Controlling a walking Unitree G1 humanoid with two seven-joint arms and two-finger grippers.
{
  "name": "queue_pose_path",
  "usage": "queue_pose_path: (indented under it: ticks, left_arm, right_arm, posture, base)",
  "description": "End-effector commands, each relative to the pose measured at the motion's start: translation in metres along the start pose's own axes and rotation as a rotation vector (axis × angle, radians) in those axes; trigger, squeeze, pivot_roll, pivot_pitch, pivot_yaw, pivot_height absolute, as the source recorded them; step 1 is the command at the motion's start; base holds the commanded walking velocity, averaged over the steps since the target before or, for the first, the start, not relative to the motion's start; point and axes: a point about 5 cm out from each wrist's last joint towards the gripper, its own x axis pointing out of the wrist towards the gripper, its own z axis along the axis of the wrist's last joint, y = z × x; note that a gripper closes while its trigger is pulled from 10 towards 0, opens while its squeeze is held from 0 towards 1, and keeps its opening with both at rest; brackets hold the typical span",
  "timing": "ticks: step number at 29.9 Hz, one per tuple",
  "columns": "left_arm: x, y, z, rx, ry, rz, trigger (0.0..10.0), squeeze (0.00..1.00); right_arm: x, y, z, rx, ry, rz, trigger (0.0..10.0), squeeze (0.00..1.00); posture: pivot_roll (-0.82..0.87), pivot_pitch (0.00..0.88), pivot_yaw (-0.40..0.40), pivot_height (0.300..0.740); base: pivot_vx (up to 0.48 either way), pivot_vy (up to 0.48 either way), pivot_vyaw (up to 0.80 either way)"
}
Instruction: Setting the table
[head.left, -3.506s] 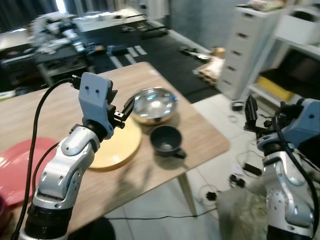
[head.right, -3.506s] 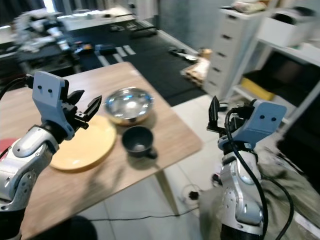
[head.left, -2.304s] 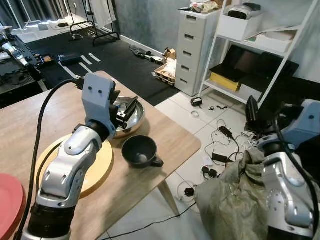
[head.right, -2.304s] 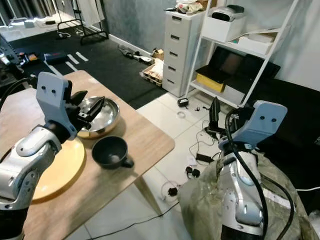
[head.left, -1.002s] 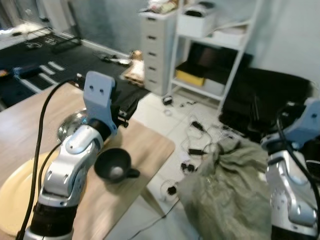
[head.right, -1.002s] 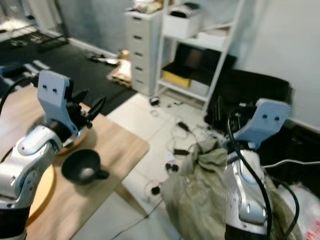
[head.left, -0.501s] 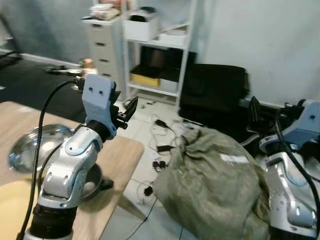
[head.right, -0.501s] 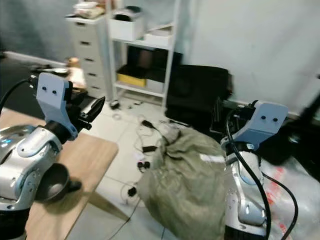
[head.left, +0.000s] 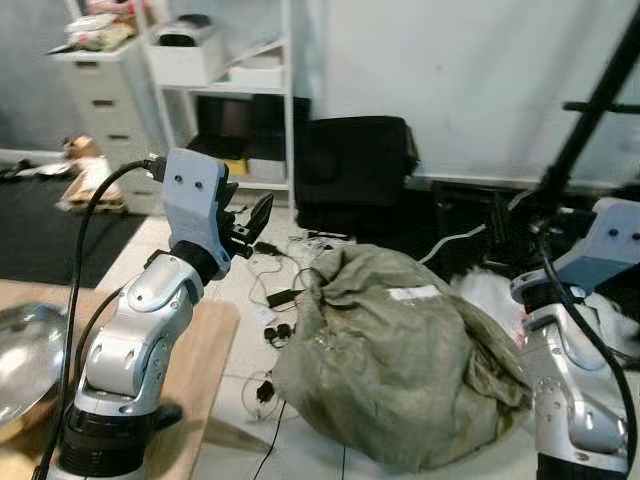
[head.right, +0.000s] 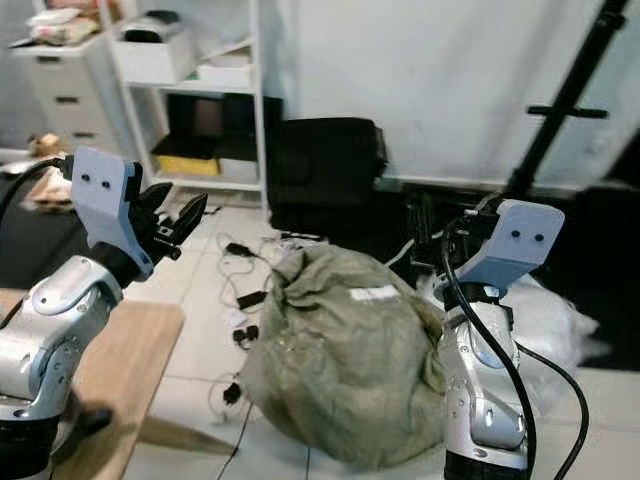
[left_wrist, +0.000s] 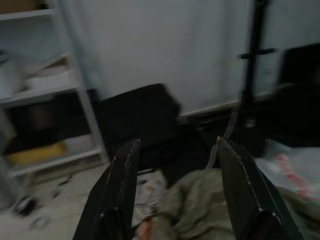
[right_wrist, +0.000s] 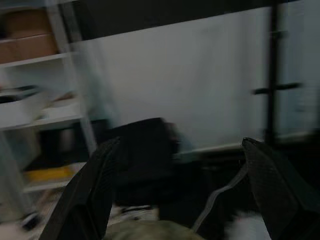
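The steel bowl (head.left: 22, 352) sits on the wooden table (head.left: 205, 340) at lower left. A stuffed olive sack (head.left: 400, 355) fills the centre floor, cables (head.left: 275, 300) beside it, white shelving (head.left: 240, 80) behind. Left gripper (head.left: 250, 222) and right gripper (right_wrist: 182, 195) hover empty, fingers wide.

A big olive-green sack (head.left: 395, 365) lay on pale grey floor tiles (head.left: 225, 300), with a small white label (head.left: 410, 293) on its top. At nine o'clock, the table (head.left: 205, 350) was light tan wood grain, and the bowl (head.left: 20, 360) on it was shiny silver. The left arm (head.left: 140, 330) was silver with a light blue wrist housing (head.left: 193, 195) and black fingers (head.left: 258, 212). The wall (head.left: 450, 70) at twelve o'clock was plain white. The shelf unit (head.right: 210, 75) was white, holding something yellow (head.right: 185, 165). A bag (head.left: 355, 165) by the wall was black.
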Motion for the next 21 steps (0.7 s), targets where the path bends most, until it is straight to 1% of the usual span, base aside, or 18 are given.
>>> queue_pose_path:
  ticks: [1,21]
  left_arm:
    - [-0.0002,0.0006,-0.0015,0.009,0.008,0.002,10.0,0.0]
    - [0.0005,-0.0002,-0.0017,0.006,0.006,-0.005,10.0,0.0]
  right_arm:
    - [-0.0012,-0.0026,-0.0019,0.0,0.01,-0.011,10.0,0.0]
    - [-0.0013,-0.0031,-0.0018,-0.006,0.01,-0.01,10.0,0.0]
  posture:
    - [-0.08,0.0,0.115,0.74]
    - [-0.08,0.0,0.118,0.74]
  base:
    - [0.0,0.0,-0.8]
    - [0.0,0.0,-0.8]
